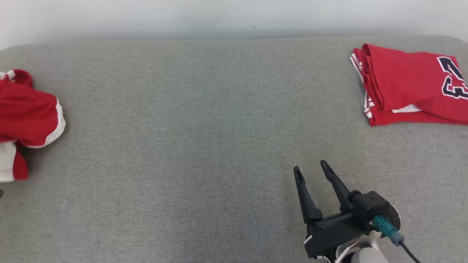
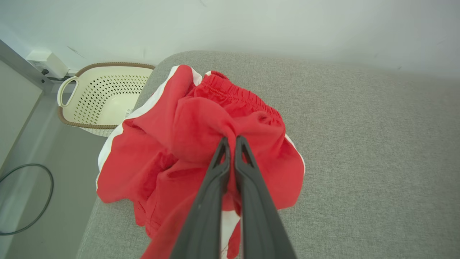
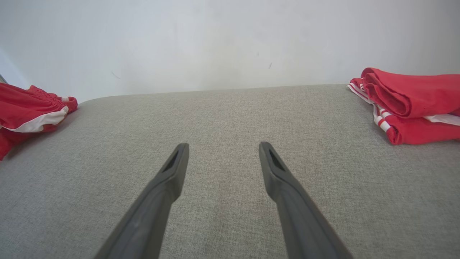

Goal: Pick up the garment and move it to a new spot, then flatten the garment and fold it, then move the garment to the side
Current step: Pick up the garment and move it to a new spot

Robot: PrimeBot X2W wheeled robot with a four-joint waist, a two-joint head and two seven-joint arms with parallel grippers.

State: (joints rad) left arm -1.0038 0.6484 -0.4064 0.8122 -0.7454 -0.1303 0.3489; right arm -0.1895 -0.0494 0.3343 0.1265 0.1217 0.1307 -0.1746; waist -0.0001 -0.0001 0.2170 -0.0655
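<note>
Nearest you, at the lower right of the head view, your right gripper (image 1: 310, 167) hovers over the grey woven cushion (image 1: 182, 146). Its two long dark fingers are spread wide with nothing between them.

Your left gripper (image 2: 232, 139) rises from the bottom centre of the left wrist view. Its fingers are pressed together on a bunched fold of the red shorts (image 2: 169, 151), just below the gathered elastic waistband. The shorts lie crumpled at the cushion's end, at the left edge of the head view.

Expect them to be light and limp. The fabric looks thin and smooth, so it will probably drape, trail and slip rather than hold a shape. One pinch in the middle will likely leave the legs dangling. When you flatten them, the ribbed waistband looks like the thickest and surest place to hold, and the white side stripes should help you find the edges.

Farther off, at the upper right of the head view, a folded red jersey (image 1: 409, 84) with dark numerals lies well apart from the shorts. In the upper left of the left wrist view, beyond the cushion, stands a cream perforated basket (image 2: 104, 90) with a brown rim. A dark cable (image 2: 50, 187) loops on the floor.
</note>
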